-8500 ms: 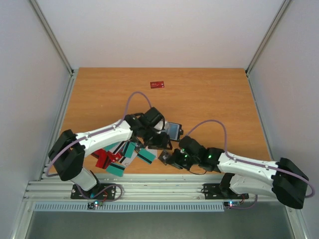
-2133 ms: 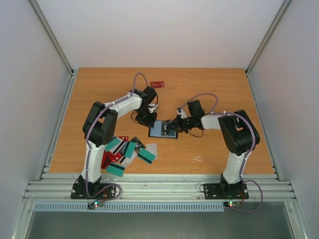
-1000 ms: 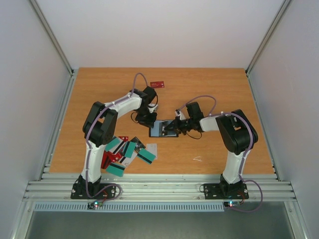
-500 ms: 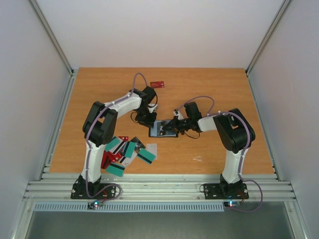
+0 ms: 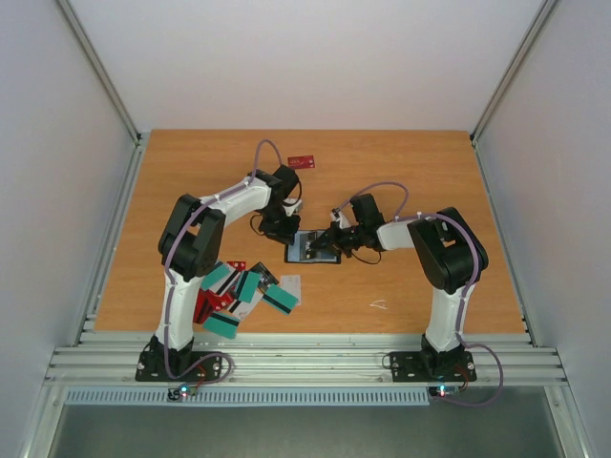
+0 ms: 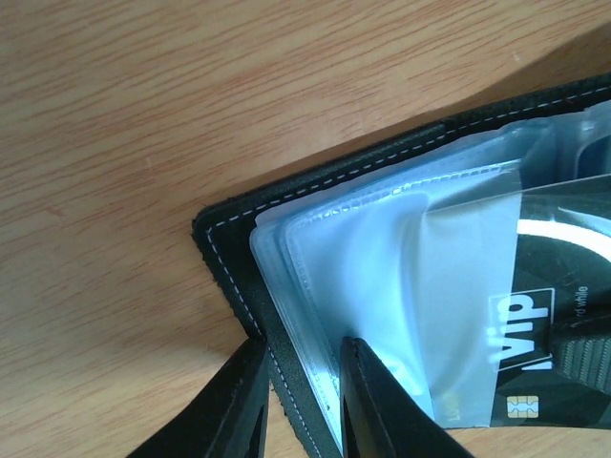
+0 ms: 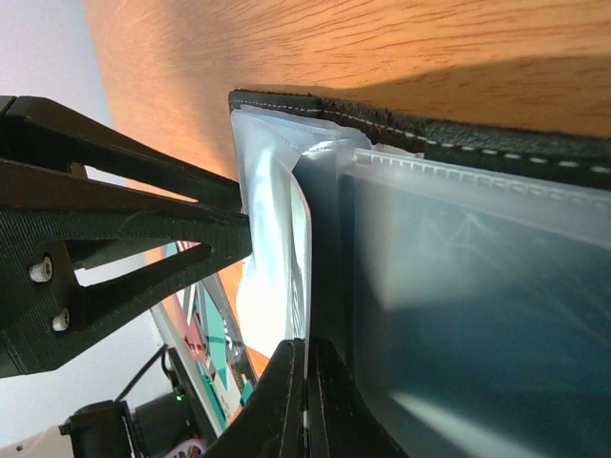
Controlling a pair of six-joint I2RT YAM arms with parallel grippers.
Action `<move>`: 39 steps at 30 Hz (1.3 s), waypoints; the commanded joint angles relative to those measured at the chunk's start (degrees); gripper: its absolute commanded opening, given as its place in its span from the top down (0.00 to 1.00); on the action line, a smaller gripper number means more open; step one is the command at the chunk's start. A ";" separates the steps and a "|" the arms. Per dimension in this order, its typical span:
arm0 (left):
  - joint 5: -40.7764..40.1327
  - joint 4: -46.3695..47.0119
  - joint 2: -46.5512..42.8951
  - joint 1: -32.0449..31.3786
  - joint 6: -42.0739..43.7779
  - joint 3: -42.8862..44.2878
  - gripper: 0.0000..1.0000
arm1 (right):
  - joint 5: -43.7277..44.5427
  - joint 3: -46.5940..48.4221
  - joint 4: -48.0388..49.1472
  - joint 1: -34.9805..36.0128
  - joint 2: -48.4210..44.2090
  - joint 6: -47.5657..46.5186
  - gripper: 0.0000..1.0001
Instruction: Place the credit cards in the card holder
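Note:
The black card holder (image 5: 309, 250) lies open mid-table, its pale blue-grey plastic sleeves up. In the left wrist view my left gripper (image 6: 301, 351) is part open over the holder's stitched black edge (image 6: 229, 229) and the sleeve beside it. From the right, my right gripper (image 5: 331, 239) is shut on a black credit card (image 6: 549, 320) with white print. That card lies partly inside a clear sleeve. The right wrist view shows the card edge-on (image 7: 304, 277) between the closed fingers (image 7: 289, 401). More credit cards (image 5: 239, 296), teal, red and white, lie piled at the near left.
A single red card (image 5: 302, 161) lies far back on the wooden table (image 5: 430, 181). A small pale scrap (image 5: 379, 305) sits near the front right. Metal frame posts and white walls enclose the table on three sides.
The right gripper has moved well back across the table, to the holder, with the card in it. The left arm has moved back too, and down to the holder.

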 commanded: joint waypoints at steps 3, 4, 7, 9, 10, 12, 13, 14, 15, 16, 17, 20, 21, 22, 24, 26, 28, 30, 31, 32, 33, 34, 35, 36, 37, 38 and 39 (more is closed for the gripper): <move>1.67 -1.55 1.70 -0.43 0.69 0.91 0.77 | 2.95 1.59 -0.75 1.21 1.26 -0.53 0.98; 1.79 -1.56 1.67 -0.44 0.72 1.00 0.77 | 3.00 1.87 -0.95 1.19 1.52 -0.66 0.98; 2.07 -2.64 1.72 -0.46 0.69 1.73 0.77 | 3.24 2.83 -1.84 1.21 1.66 -1.30 0.98; 1.56 -3.48 1.53 -0.45 0.97 2.51 0.77 | 3.29 3.17 -2.35 1.21 1.60 -1.75 0.97; 1.28 -3.63 1.35 -0.46 1.13 2.66 0.76 | 3.47 3.14 -2.61 1.21 1.33 -2.14 0.96; 0.97 -3.56 1.20 -0.47 1.39 2.60 0.77 | 3.54 2.93 -2.84 1.23 1.05 -2.50 0.93; 1.06 -3.33 1.13 -0.42 1.51 2.51 0.77 | 3.66 3.11 -3.92 1.17 1.00 -2.84 0.91; 1.26 -3.23 1.11 -0.44 1.72 2.35 0.76 | 3.70 3.47 -4.97 1.13 0.99 -3.30 0.90; 1.36 -3.08 1.04 -0.39 1.76 2.25 0.77 | 3.75 3.79 -6.12 1.14 0.77 -3.92 0.89; 1.35 -3.05 0.90 -0.47 1.74 2.16 0.77 | 3.98 4.10 -7.03 1.13 0.45 -4.52 0.88; 1.18 -3.02 0.66 -0.44 1.72 2.11 0.77 | 4.36 4.33 -7.97 1.12 0.23 -5.01 0.87; 0.55 -2.92 0.17 -0.44 1.85 1.98 0.76 | 4.54 5.05 -9.99 1.12 0.22 -5.33 0.84; 0.58 -2.89 0.07 -0.45 1.86 1.90 0.76 | 4.32 5.20 -10.17 1.12 0.41 -5.00 0.83; 0.66 -3.00 0.05 -0.48 1.80 1.98 0.76 | 4.17 5.30 -10.28 1.12 0.42 -4.78 0.82; 0.67 -2.91 -0.30 -0.46 1.53 1.93 0.76 | 4.38 5.21 -10.78 1.12 -0.02 -4.60 0.76; 0.67 -2.45 -0.86 -0.39 1.13 1.57 0.76 | 4.69 5.21 -12.34 1.12 -0.59 -5.00 0.69; 0.82 -2.06 -1.00 -0.43 0.84 1.20 0.76 | 5.12 5.36 -14.09 1.12 -1.24 -5.53 0.62; 0.96 -1.95 -0.84 -0.44 0.73 1.04 0.76 | 5.29 5.55 -15.43 1.12 -1.77 -5.85 0.57; 1.02 -1.96 -0.83 -0.44 0.72 1.01 0.76 | 5.48 5.62 -15.96 1.12 -1.98 -5.94 0.54; 0.83 -2.07 -0.75 -0.46 0.72 1.07 0.76 | 5.73 5.75 -16.51 1.12 -2.11 -6.10 0.52; 0.60 -2.20 -0.74 -0.44 0.61 1.16 0.76 | 5.87 5.93 -17.23 1.12 -2.08 -6.25 0.51; 0.51 -2.25 -0.82 -0.47 0.58 1.26 0.76 | 6.05 6.13 -17.72 1.12 -2.12 -6.49 0.49; 0.49 -2.35 -0.78 -0.47 0.55 1.39 0.76 | 6.30 6.23 -18.17 1.12 -2.04 -6.61 0.48; 0.49 -2.41 -0.70 -0.44 0.55 1.67 0.76 | 6.53 6.40 -18.71 1.12 -1.99 -6.77 0.47; 0.49 -2.56 -0.66 -0.41 0.47 1.97 0.76 | 6.67 6.58 -19.23 1.19 -1.91 -7.02 0.46; 0.43 -2.71 -0.53 -0.46 0.42 2.30 0.76 | 6.74 6.75 -19.72 1.21 -1.75 -7.16 0.45; 0.34 -2.90 -0.47 -0.46 0.37 2.62 0.76 | 6.89 7.06 -20.26 1.18 -1.60 -7.39 0.44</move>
